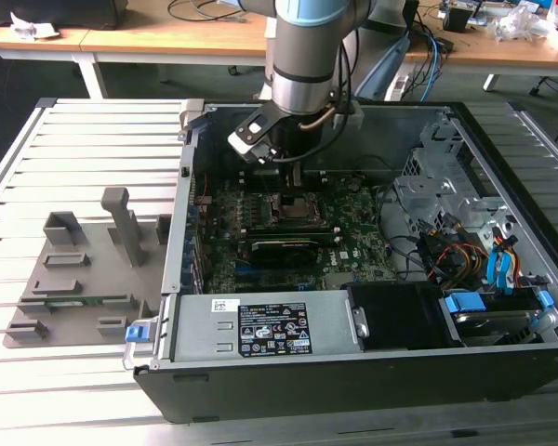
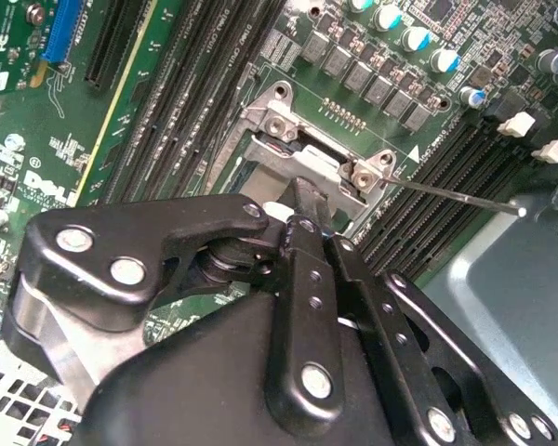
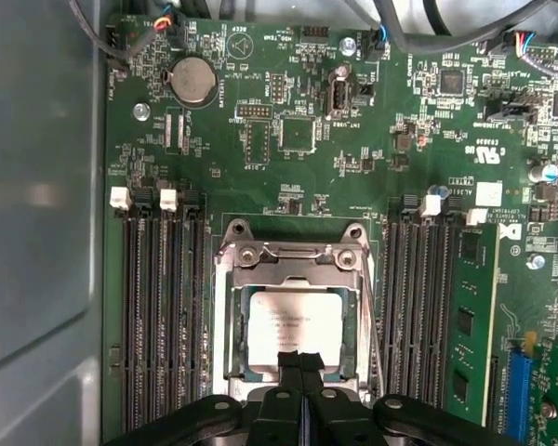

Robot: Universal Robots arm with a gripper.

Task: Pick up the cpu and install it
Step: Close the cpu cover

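First wrist view: cpu (image 3: 296, 325) lies flat in the socket (image 3: 225, 316) on the motherboard (image 3: 260, 84). Gripper (image 3: 298, 360) jaws closed together, tips over one cpu edge.

Over socket frame (image 3: 293, 255): open overhead, except the fingers (image 3: 286, 373), pressed together above the cpu (image 3: 293, 325).
Flanking it: low memory slots (image 3: 158, 316), passable overhead.
Beyond one slot bank: case wall (image 3: 37, 232) rises.
From its hinge end: thin lever (image 2: 456, 195) juts over the slots.
Just beside it: long dark card (image 1: 288, 249).
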